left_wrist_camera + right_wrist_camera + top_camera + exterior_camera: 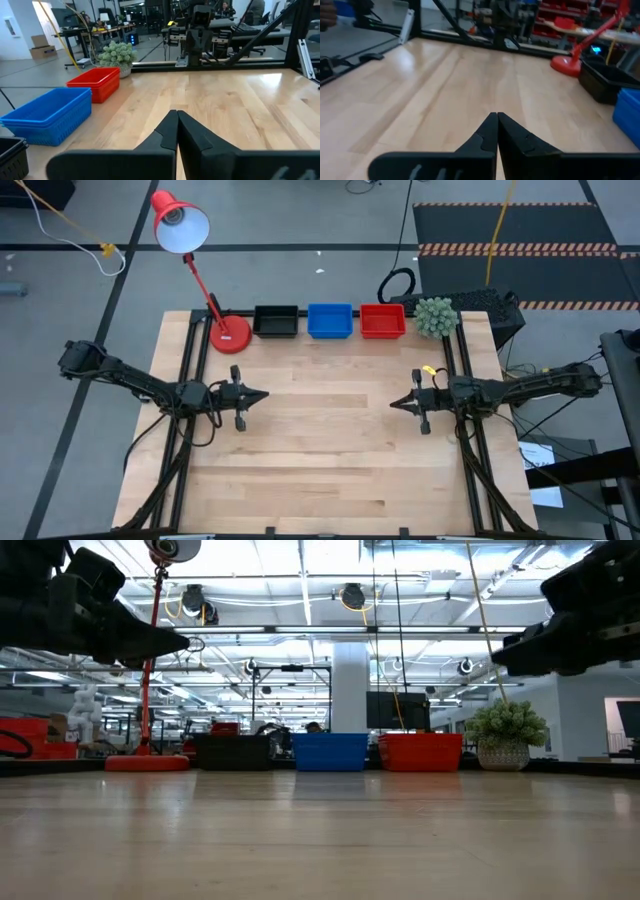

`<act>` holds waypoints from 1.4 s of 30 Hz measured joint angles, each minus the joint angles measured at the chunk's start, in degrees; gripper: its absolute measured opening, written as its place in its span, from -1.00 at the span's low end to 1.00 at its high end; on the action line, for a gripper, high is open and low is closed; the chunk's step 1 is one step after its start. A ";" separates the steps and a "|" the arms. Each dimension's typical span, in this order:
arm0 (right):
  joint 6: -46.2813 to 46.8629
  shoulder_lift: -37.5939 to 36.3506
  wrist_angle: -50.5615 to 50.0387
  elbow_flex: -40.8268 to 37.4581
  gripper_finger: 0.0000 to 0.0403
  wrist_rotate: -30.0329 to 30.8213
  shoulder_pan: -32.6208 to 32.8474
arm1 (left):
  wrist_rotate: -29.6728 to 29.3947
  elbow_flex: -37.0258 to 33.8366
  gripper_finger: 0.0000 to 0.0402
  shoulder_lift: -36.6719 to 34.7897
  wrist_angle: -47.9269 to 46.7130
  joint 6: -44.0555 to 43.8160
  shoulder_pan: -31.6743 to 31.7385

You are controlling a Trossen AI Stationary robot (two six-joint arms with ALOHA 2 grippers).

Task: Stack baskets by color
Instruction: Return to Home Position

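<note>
Three baskets stand side by side on the table along its far edge: a black basket [276, 321], a blue basket [330, 320] and a red basket [382, 320]. The left wrist view shows the blue stack [50, 115] and the red stack [97, 83] as nested layers. My left gripper [262, 395] hangs shut above the table's left middle, pointing level toward the right. My right gripper [393, 404] hangs shut above the right middle, pointing toward the left. Both are empty and well short of the baskets.
A red desk lamp [228, 332] stands on its round base at the far left, beside the black basket. A small green potted plant [434, 316] sits at the far right corner. The middle of the wooden table [330, 450] lies bare between the grippers.
</note>
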 joint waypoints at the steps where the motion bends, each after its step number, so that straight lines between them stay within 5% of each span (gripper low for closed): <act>1: -0.38 -1.02 -0.51 -0.01 -1.00 0.00 0.49 | 0.00 0.00 -0.96 0.00 0.00 -0.01 0.01; 27: -7.77 -26.94 -15.53 -0.17 -1.00 -0.29 2.15 | 0.04 0.00 -0.92 0.00 0.14 -1.24 0.01; 42: -9.28 -26.77 -15.80 -0.93 -1.00 2.63 2.02 | 0.39 0.00 -0.98 -1.85 -0.16 0.03 0.01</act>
